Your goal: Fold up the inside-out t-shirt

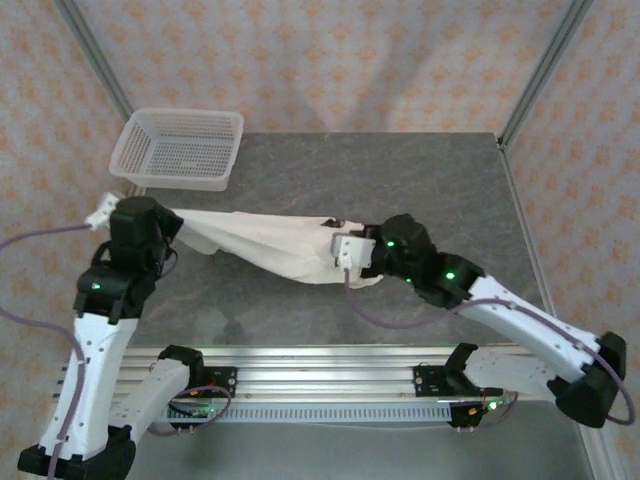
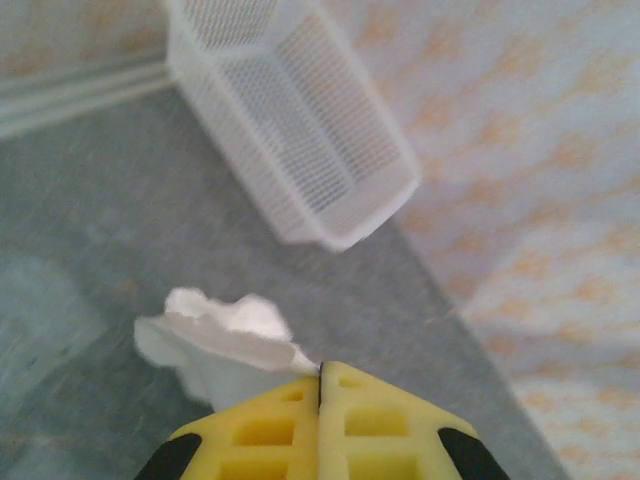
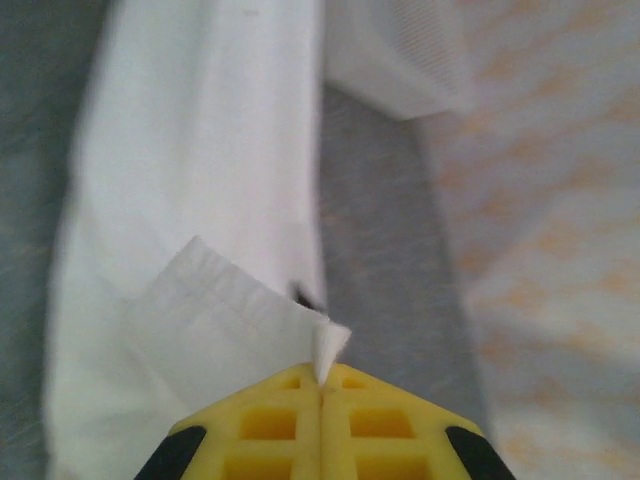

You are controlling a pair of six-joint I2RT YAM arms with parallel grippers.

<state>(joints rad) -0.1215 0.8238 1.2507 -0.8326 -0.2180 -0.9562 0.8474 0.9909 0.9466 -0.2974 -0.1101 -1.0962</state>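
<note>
Cream cloth of the inside-out t-shirt point(image 1: 270, 245) stretches parallel to the table's point(image 1: 430, 190) near edge, left gripper point(image 2: 320, 374) pinching one end, right gripper point(image 3: 320, 376) pinching the other.

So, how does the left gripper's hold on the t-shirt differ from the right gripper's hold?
The left gripper pinches a crumpled, bunched bit of the t-shirt; the right gripper pinches a flat, hemmed corner. The left gripper holds the shirt's left end, near the white mesh basket; the right gripper holds the right end, nearer the table's middle. Shared: both are shut on the cloth, which stretches between them.
</note>
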